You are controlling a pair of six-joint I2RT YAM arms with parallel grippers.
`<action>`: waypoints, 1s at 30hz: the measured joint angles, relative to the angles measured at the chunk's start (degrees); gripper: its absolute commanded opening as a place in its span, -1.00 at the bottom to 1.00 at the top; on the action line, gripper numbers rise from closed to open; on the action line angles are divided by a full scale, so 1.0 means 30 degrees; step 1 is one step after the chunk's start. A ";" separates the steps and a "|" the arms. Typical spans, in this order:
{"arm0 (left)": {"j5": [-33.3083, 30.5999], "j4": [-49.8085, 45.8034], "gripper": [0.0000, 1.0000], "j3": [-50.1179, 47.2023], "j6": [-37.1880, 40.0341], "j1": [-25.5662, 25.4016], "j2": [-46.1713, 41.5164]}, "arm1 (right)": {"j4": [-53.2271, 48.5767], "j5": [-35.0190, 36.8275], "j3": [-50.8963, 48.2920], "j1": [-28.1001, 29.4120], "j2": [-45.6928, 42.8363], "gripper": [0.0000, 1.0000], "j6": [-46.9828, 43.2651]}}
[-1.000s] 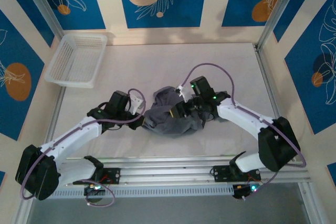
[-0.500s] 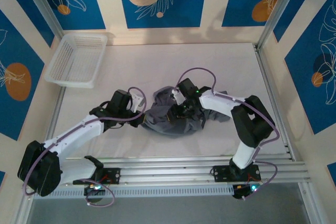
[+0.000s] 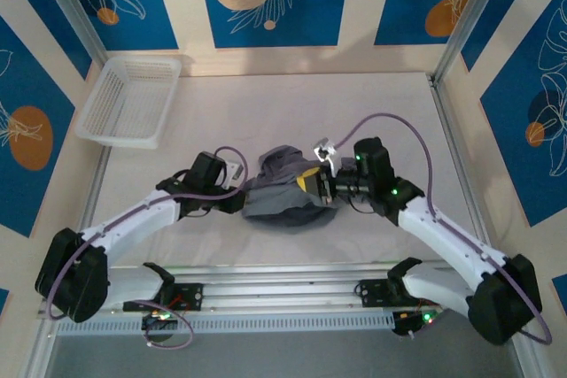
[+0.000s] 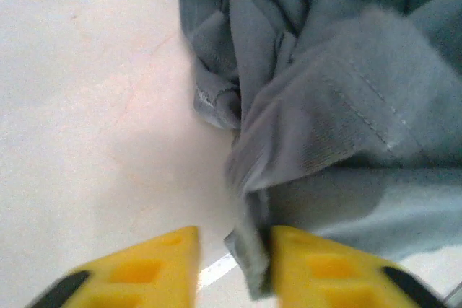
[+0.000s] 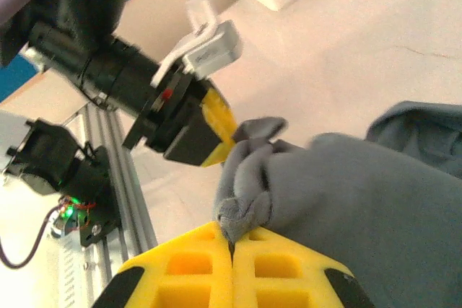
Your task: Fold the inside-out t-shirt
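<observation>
fabric of the t-shirt (image 3: 283,196) is pinched in the right gripper (image 5: 231,242), left gripper (image 4: 234,250) spread at its edge.

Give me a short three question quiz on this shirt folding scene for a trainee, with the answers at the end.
1. True or false: the right gripper is shut on a fold of the t-shirt.
2. The basket sits at the table's: A far left corner, B near right corner, C middle.
3. How do the left gripper's jaws stand?
Key: 1 true. 2 A. 3 Apart, with a shirt edge between them, against one finger.
</observation>
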 measured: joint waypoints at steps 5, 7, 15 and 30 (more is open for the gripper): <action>0.1464 -0.0270 0.18 0.1537 0.1763 0.0335 -0.1989 | 0.0685 -0.1151 -0.1137 -0.0080 0.0131 -1.00 -0.0510; 0.3060 -0.0597 0.18 0.3060 0.2892 0.0357 -0.1931 | 0.0867 -0.1530 -0.1151 -0.0117 0.0117 -1.00 -0.0656; 0.7927 -0.1821 0.28 0.7650 0.5974 0.0342 0.3570 | 0.0699 -0.2936 -0.1166 -0.0153 -0.0503 -1.00 -0.1661; 1.4863 -0.3876 -1.00 1.0506 0.7351 -0.0947 1.0200 | 0.0102 -0.1698 -0.1632 -0.0051 -0.1515 -0.77 -0.2004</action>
